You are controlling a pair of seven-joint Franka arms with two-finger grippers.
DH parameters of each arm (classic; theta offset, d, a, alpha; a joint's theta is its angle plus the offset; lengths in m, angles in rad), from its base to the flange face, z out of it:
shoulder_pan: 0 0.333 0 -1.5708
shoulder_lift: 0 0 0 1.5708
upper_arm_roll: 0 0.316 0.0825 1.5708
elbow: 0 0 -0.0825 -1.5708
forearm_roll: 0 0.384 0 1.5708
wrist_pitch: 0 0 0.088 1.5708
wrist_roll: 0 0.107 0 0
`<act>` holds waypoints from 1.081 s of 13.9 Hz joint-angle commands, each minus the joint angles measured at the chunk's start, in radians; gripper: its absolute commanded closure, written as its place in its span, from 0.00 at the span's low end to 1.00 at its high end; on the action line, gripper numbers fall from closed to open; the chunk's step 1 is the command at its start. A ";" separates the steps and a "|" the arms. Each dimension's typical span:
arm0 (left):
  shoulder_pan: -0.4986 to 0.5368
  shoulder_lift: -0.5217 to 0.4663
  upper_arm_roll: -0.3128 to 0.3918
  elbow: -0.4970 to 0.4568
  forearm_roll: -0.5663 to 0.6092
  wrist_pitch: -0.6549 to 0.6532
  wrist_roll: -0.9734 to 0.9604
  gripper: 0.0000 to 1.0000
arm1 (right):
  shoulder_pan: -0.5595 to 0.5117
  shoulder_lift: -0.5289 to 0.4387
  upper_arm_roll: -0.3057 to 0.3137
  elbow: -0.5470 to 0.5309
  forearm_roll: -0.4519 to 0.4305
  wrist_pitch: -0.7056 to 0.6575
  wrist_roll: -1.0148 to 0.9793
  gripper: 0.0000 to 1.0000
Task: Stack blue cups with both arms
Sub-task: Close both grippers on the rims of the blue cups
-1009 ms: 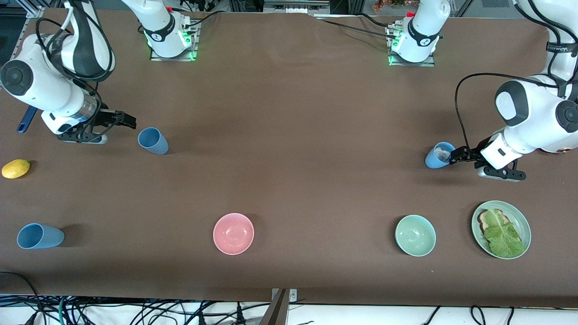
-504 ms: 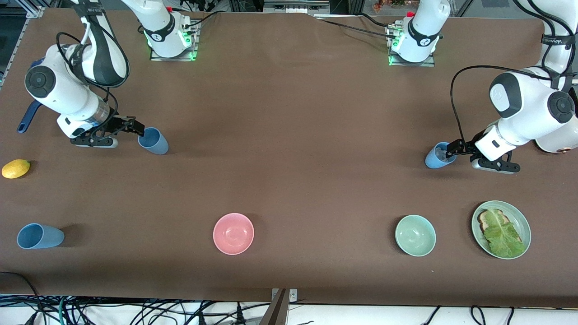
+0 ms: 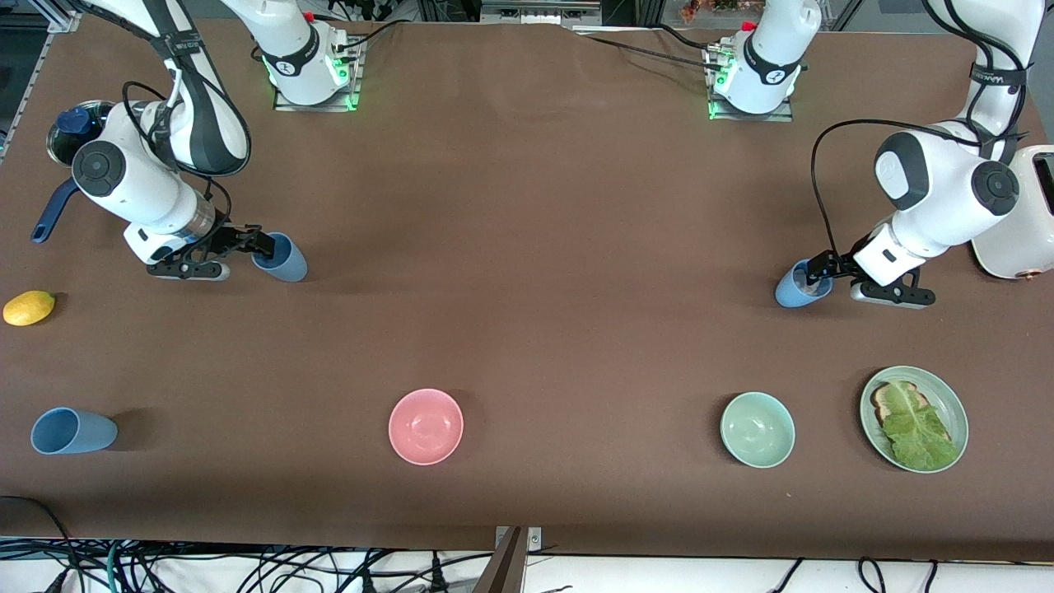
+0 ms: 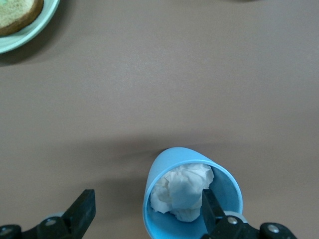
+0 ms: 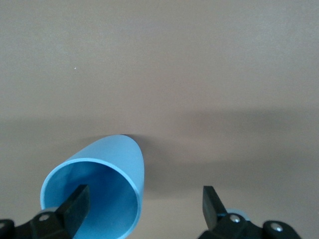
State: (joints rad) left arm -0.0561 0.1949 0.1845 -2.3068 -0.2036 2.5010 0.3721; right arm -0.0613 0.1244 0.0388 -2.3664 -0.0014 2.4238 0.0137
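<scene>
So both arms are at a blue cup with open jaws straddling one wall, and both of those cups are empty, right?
Not quite. The cup at the right gripper is empty, but the left wrist view shows crumpled white paper inside the cup at the left gripper. The rest holds: each gripper is open, one finger inside a rim.

- A brown cloth-covered table (image 3: 527,247) fills the scene under even light.
- Aluminium framing (image 3: 539,10) edges the table along the arms' bases.
- Tangled cables (image 3: 206,568) lie below the table's near edge.
</scene>
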 commanded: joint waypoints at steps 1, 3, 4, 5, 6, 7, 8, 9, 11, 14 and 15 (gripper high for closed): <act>-0.013 -0.012 0.013 -0.031 -0.036 0.044 0.036 0.06 | 0.003 0.009 0.000 -0.001 -0.009 0.014 -0.001 0.00; -0.014 -0.002 0.013 -0.031 -0.036 0.053 0.036 0.07 | 0.003 0.021 0.000 -0.001 -0.009 0.014 -0.001 0.01; -0.016 0.006 0.013 -0.033 -0.037 0.065 0.036 0.07 | 0.003 0.023 0.000 -0.001 -0.009 0.014 -0.001 0.10; -0.017 0.012 0.013 -0.034 -0.037 0.074 0.036 0.07 | 0.003 0.027 0.001 -0.001 -0.009 0.011 -0.001 0.23; -0.017 0.018 0.013 -0.036 -0.037 0.084 0.036 0.07 | 0.003 0.029 0.001 -0.001 -0.009 0.011 0.000 0.38; -0.017 0.024 0.013 -0.036 -0.037 0.090 0.036 0.09 | 0.003 0.030 0.001 0.001 -0.006 0.008 0.002 0.54; -0.019 0.031 0.013 -0.036 -0.037 0.090 0.034 0.14 | 0.003 0.031 0.001 0.002 -0.005 0.006 0.002 0.71; -0.019 0.032 0.013 -0.036 -0.037 0.090 0.034 0.26 | 0.003 0.029 0.003 0.003 -0.005 0.006 0.002 0.87; -0.019 0.032 0.013 -0.036 -0.037 0.088 0.033 0.74 | 0.003 0.031 0.006 0.004 -0.002 0.006 0.003 1.00; -0.021 0.032 0.013 -0.033 -0.037 0.076 0.030 1.00 | 0.003 0.031 0.012 0.009 -0.002 0.005 0.029 1.00; -0.021 0.031 0.013 -0.033 -0.039 0.073 0.028 1.00 | 0.003 0.031 0.026 0.021 0.000 -0.003 0.026 1.00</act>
State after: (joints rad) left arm -0.0603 0.2329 0.1847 -2.3302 -0.2036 2.5710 0.3721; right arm -0.0593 0.1518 0.0473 -2.3624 0.0010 2.4243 0.0248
